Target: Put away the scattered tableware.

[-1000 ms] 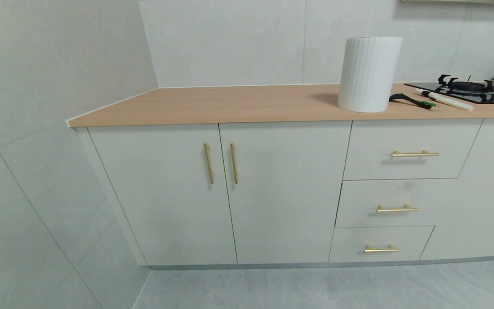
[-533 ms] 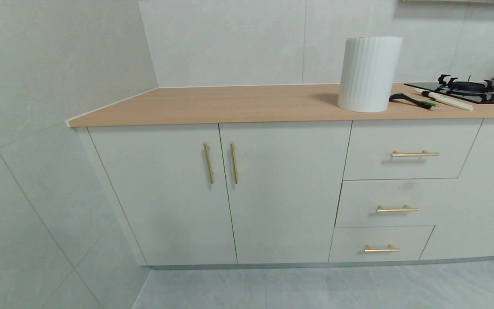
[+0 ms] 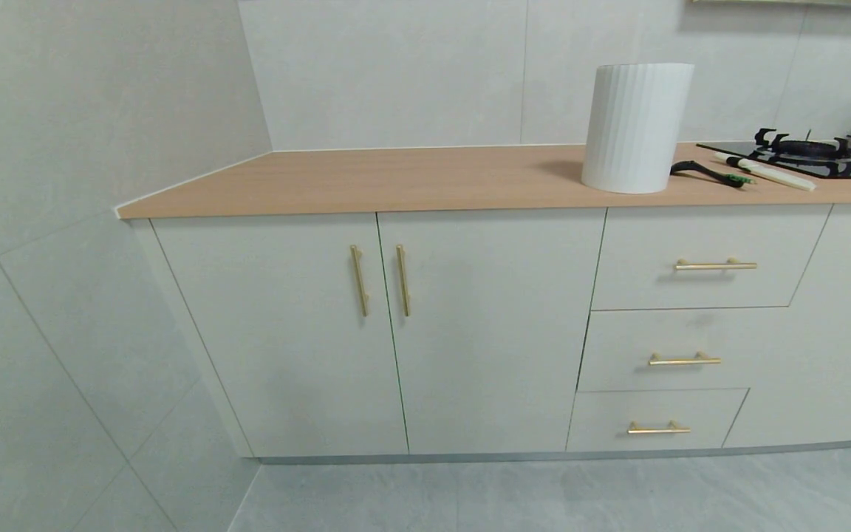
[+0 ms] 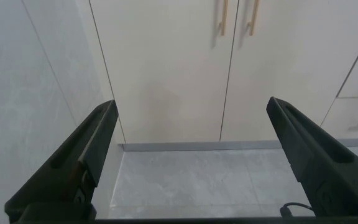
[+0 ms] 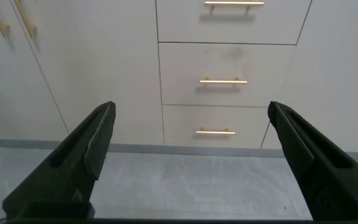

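Left pincer [image 4: 191, 107] and right pincer [image 5: 191, 109] both apart, empty, low before cabinet fronts [image 3: 492, 325]; black-handled utensil [image 3: 706, 174] and cream stick-like utensil [image 3: 769, 172] lie on wooden tabletop [image 3: 396, 181], above and rightward, beside white ribbed cylinder [image 3: 636, 127]. Right arm likely nearer.

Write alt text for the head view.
Wooden countertop over pale cabinets with two closed doors and three closed drawers. Toward its right end: a ribbed white container, a black-handled utensil and a long white utensil, near a gas hob.
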Controlling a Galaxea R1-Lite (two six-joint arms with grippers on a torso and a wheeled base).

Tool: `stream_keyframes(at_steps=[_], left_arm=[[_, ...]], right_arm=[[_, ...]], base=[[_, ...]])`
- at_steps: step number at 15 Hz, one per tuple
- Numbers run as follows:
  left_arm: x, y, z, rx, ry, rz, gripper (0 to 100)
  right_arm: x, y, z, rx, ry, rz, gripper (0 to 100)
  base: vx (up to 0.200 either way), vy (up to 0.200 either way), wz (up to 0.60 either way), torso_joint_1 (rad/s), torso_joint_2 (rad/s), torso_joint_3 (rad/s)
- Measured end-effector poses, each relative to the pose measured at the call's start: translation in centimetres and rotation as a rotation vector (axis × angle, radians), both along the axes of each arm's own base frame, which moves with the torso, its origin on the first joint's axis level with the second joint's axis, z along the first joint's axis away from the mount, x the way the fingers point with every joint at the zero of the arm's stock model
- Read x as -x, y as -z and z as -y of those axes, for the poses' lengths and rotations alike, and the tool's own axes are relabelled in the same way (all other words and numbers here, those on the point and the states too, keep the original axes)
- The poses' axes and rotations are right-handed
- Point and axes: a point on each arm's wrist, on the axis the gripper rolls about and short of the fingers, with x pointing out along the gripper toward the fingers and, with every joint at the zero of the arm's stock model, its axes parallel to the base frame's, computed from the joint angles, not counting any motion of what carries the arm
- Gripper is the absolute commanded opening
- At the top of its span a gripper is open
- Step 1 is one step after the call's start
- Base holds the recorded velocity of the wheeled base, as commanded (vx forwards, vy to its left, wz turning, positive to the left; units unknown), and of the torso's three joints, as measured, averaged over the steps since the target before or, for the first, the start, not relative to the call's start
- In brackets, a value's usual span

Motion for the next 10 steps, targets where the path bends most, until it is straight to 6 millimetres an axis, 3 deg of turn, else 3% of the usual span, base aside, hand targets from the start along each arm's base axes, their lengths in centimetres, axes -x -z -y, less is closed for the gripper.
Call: stream_keyframes(at_steps=[10], left_arm=[[0.00,0.00,0.00,-0.005,0.001,0.000,100]], right_arm=[[-0.01,0.01,0.00,-0.004,0.000,-0.002,100]], base=[[0.000,-0.200,0.00,0.002,0.00,-0.001]])
